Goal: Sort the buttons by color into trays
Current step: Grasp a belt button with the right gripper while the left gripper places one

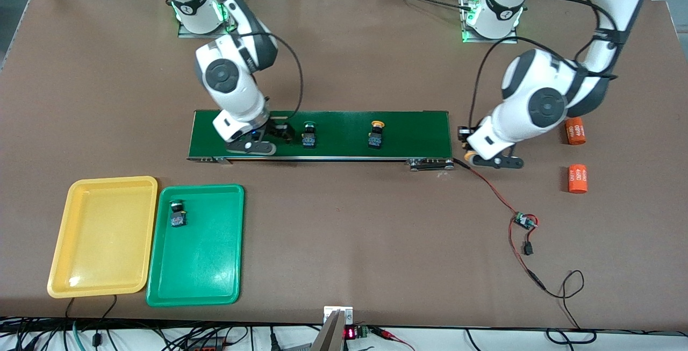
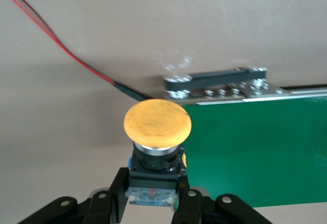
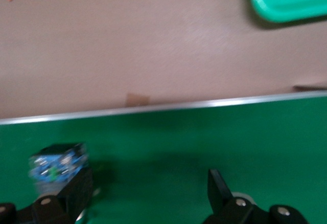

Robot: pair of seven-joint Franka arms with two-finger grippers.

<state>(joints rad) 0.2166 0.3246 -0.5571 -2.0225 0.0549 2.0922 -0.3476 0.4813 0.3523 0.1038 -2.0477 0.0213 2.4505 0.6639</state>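
Because the conveyor belt (image 1: pixel 344 125) holds the unsorted pieces in the middle of the front frame, the right hand (image 1: pixel 280 131) sits low over it at the right arm's end, fingers spread. The belt's green button (image 1: pixel 308 135) lies just beside that hand. In the right wrist frame its body (image 3: pixel 56 165) shows near the lower edge against 1 finger (image 3: pixel 76 188), not yet pinched, so a grasp looks like the step in hand.

The left hand (image 1: pixel 466 145) hangs over the tabletop (image 1: pixel 344 243) just off the belt's other end, pinching the black body of the held yellow button (image 2: pixel 157 124), cap upward, probably so it stays square.

The belt's yellow button (image 1: pixel 376 135) waits on its side mid-belt. Low in the front frame, the sorted green button (image 1: pixel 177 214) lies in the green tray (image 1: pixel 199 257), and the yellow tray (image 1: pixel 102 235) touching it holds nothing, so roughly 1 of 4 is done
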